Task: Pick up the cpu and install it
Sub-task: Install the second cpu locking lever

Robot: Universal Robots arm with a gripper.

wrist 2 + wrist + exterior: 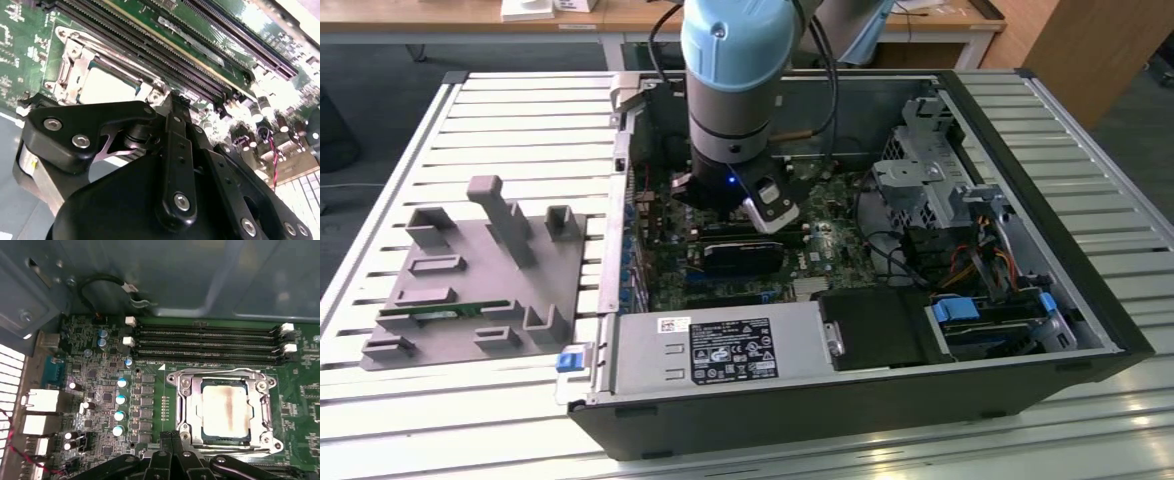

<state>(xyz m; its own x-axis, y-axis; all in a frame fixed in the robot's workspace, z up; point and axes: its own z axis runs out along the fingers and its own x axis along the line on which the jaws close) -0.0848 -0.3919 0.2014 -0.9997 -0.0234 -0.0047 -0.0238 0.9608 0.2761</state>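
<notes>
Cpu [225,412] already seated flat inside the socket frame [182,410], beside the memory slots [205,345]. Gripper [172,440] hovering at the socket's edge, jaws pressed together, holding nothing. Square chip, so no long axis.

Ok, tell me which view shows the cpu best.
The first wrist view: the cpu lies face-up inside the socket frame, its whole top visible. The second wrist view shows it partly cut off by the gripper. In the exterior view the arm blocks that spot.
</notes>
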